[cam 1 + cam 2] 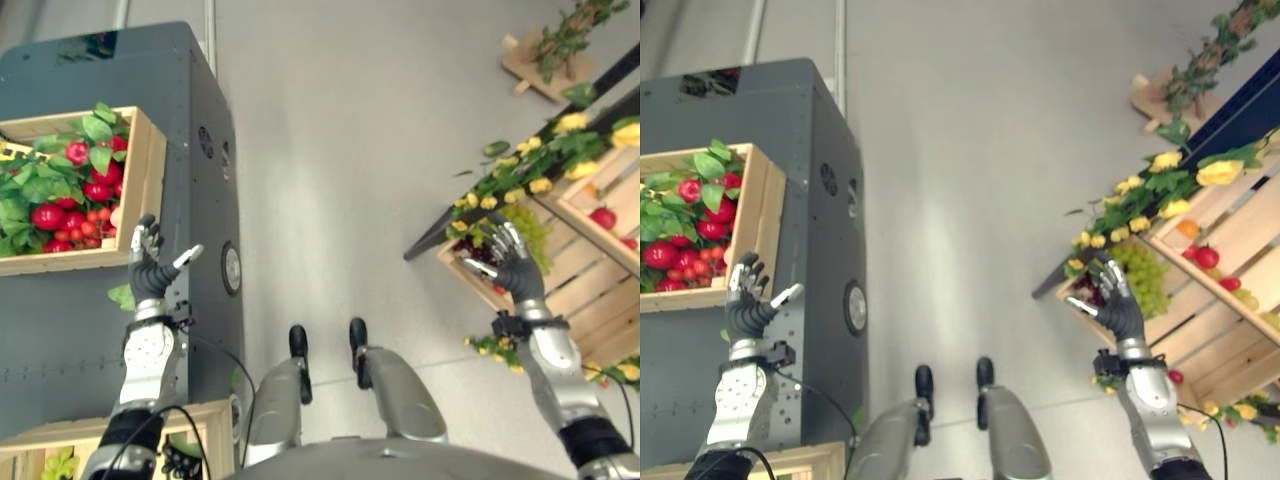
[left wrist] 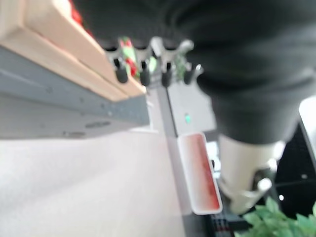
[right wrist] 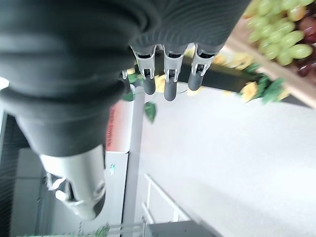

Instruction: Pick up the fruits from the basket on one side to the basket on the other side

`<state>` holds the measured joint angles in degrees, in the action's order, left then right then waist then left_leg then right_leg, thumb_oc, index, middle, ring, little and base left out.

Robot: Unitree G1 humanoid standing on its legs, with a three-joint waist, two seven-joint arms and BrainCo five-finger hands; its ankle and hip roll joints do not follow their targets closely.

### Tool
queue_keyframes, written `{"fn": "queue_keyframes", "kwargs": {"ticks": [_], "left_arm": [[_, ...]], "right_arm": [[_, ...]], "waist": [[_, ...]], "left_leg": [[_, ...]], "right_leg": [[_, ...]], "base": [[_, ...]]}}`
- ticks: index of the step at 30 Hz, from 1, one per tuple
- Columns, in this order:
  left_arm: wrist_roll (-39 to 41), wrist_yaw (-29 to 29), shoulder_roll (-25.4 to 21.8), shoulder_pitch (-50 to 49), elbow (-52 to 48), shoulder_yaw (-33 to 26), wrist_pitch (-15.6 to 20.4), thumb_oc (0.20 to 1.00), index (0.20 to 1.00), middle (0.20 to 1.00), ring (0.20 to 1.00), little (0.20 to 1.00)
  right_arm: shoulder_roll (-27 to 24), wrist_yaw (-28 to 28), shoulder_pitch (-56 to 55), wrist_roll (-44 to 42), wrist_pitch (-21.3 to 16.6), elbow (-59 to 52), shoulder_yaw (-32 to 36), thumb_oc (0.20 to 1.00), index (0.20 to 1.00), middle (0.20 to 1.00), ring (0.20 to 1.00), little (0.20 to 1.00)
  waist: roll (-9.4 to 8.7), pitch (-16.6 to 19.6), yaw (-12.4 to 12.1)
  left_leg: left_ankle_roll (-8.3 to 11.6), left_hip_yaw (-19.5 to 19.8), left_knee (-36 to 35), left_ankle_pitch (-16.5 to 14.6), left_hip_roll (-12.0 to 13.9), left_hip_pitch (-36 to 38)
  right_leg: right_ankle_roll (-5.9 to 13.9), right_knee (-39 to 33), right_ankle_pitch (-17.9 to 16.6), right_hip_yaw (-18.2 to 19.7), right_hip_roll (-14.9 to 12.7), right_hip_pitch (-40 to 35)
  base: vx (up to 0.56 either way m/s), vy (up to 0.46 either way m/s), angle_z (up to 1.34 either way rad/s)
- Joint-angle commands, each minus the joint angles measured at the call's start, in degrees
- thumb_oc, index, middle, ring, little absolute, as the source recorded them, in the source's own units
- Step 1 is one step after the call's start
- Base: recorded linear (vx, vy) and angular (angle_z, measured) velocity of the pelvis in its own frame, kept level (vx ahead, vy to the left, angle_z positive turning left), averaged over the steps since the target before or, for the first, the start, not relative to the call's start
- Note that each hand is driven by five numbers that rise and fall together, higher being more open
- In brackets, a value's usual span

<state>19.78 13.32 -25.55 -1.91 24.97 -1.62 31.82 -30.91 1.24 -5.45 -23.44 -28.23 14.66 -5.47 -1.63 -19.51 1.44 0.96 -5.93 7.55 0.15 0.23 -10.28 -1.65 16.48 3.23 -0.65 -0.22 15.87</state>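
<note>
My left hand (image 1: pixel 150 268) is raised with fingers spread, holding nothing, beside the crate of red fruit (image 1: pixel 60 212) at 10 o'clock. My right hand (image 1: pixel 517 262) is likewise spread and empty, just before the grapes (image 1: pixel 1137 270) in the crate (image 1: pixel 590 270) at 3 o'clock.

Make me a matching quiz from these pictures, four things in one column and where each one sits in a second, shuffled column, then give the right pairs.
Things
1. left hand
2. right hand
3. green grapes
4. red fruits

Places
A. lying in the wooden crate on the grey cabinet
B. open, raised by the near corner of that crate, holding nothing
C. lying in the slatted crate trimmed with yellow flowers
D. open, raised in front of the slatted crate, holding nothing

Pairs: 1-B, 2-D, 3-C, 4-A
</note>
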Motion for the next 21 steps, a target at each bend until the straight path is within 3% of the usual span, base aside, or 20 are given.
{"fn": "queue_keyframes", "kwargs": {"ticks": [1, 7, 10, 11, 13, 15, 17, 18, 21], "left_arm": [[-0.91, -0.97, -1.55, -0.05, -0.39, -1.99, 3.33, 1.0, 1.0, 1.0, 1.0, 1.0], [-1.41, -3.83, -1.62, -1.79, -1.48, -0.96, 2.74, 1.0, 1.0, 1.0, 1.0, 1.0], [-2.08, -5.81, -1.96, -2.55, -1.45, -0.23, 1.8, 1.0, 1.0, 1.0, 1.0, 1.0], [-2.24, -7.3, -2.54, -2.89, -1.49, 0.51, 1.26, 1.0, 1.0, 1.0, 1.0, 1.0], [-2.97, -7.73, -2.99, -3.2, -1.46, 0.85, 1.19, 1.0, 1.0, 1.0, 1.0, 1.0], [-3.87, -8.37, -3.41, -3.47, -1.07, 1.37, 0.84, 1.0, 1.0, 1.0, 1.0, 1.0], [-3.31, -9.32, -3.12, -3.03, 0.65, 2.37, 0.68, 1.0, 1.0, 1.0, 1.0, 1.0], [-2.98, -9.9, -3.13, -2.56, 1.62, 3.06, 0.91, 1.0, 1.0, 1.0, 1.0, 1.0], [-2.26, -11.15, -2.56, -1.86, 3.01, 4.69, 1.1, 1.0, 1.0, 1.0, 1.0, 1.0]], "right_arm": [[-1.15, -1.45, 0.35, 1.35, -1.45, -3.7, -1.57, 1.0, 1.0, 1.0, 1.0, 1.0], [-2.77, -4.13, 1.82, 4.59, 0.02, -2.42, -5.19, 1.0, 1.0, 1.0, 1.0, 1.0], [-2.88, -5.81, 1.77, 4.9, 0.88, -1.88, -6.27, 1.0, 1.0, 1.0, 1.0, 1.0], [-3.2, -6.39, 1.79, 5.6, 1.29, -1.71, -6.94, 1.0, 1.0, 1.0, 1.0, 1.0], [-3.24, -6.22, 1.9, 6.35, 1.32, -1.24, -7.3, 1.0, 1.0, 1.0, 1.0, 1.0], [-3.35, -6.48, 2.46, 7.69, 1.5, -0.85, -8.02, 1.0, 1.0, 1.0, 1.0, 1.0], [-3.38, -6.51, 2.02, 7.89, 1.63, -0.15, -8.26, 1.0, 1.0, 1.0, 1.0, 1.0], [-3.49, -6.9, 1.8, 7.79, 1.7, -0.17, -8.46, 1.0, 1.0, 1.0, 1.0, 1.0], [-4.1, -7.73, 1.17, 7.33, 1.55, -0.9, -9.03, 1.0, 1.0, 1.0, 1.0, 1.0]], "waist": [[-1.62, 2.3, -0.98], [-1.32, 5.21, -2.69], [-1.26, 6.42, -3.4], [-1.01, 6.42, -3.71], [-0.72, 6.24, -3.58], [0.05, 6.18, -3.52], [0.15, 7.23, -2.47], [0.27, 8.32, -1.62], [-0.26, 9.86, -0.76]], "left_leg": [[0.44, 0.42, 2.99, -5.61, -1.11, 1.83], [-0.98, 2.34, -1.45, -4.85, -2.86, 6.19], [-2.06, 4.7, -1.86, -5.01, -4.38, 7.93], [-2.78, 7.13, -1.43, -5.13, -5.07, 8.68], [-3.26, 8.53, -1.05, -5.31, -5.35, 9.18], [-3.83, 11.02, -0.66, -5.28, -5.45, 9.48], [-4.14, 14.88, -1.16, -5.22, -6.61, 10.11], [-3.99, 16.9, -1.83, -4.79, -7.15, 10.1], [-3.3, 22.09, -1.21, -4.36, -9.18, 9.34]], "right_leg": [[9.18, -3.43, -2.52, 1.33, -3.04, -3.99], [11.21, -2.71, -3.72, -0.19, -4.6, -5.89], [12.67, 2.14, -5.5, -0.67, -5.81, -5.77], [12.7, 6.97, -7.76, 0.01, -6.08, -4.79], [12.47, 9.94, -8.52, 1.12, -5.79, -3.98], [11.82, 13.75, -7.65, 3.07, -3.82, -2.58], [10.81, 12.48, -4.9, 6.89, -0.43, -2.47], [10.2, 9.18, -3.31, 9.96, 1.67, -2.56], [8.7, 0.36, -0.74, 17.06, 4.67, -5.44]], "base": [[0.04, 0.079, 0.02], [0.04, 0.106, 0.17], [0.06, 0.141, 0.32], [0.03, 0.111, 0.37], [0.02, 0.079, 0.76], [0.03, 0.051, 0.84], [0.1, -0.013, 0.67], [0.17, -0.056, 1.24], [0.13, -0.086, 1.33]]}}
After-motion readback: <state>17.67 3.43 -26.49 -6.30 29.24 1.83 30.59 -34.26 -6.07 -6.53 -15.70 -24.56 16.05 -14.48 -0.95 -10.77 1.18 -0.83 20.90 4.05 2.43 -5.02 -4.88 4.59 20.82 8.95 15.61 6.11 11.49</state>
